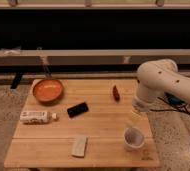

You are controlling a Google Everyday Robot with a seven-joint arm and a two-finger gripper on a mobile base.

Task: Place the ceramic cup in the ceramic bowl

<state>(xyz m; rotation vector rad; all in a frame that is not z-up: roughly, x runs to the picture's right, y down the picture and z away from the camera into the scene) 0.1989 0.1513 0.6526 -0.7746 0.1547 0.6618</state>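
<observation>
The ceramic cup (134,138) is small, white and round with a pale lavender inside, standing upright near the front right corner of the wooden table (103,122). The ceramic bowl (48,90) is shallow, orange inside with a darker rim, at the back left of the table. My gripper (133,120) hangs from the white arm (158,82) at the right, just above and behind the cup, pointing down at it.
A white plastic bottle with a label (36,117) lies at the left edge. A black phone-like slab (77,109) lies mid-table, a pale rectangular block (79,146) near the front edge, a small red object (116,93) at the back right. Cables trail on the floor right.
</observation>
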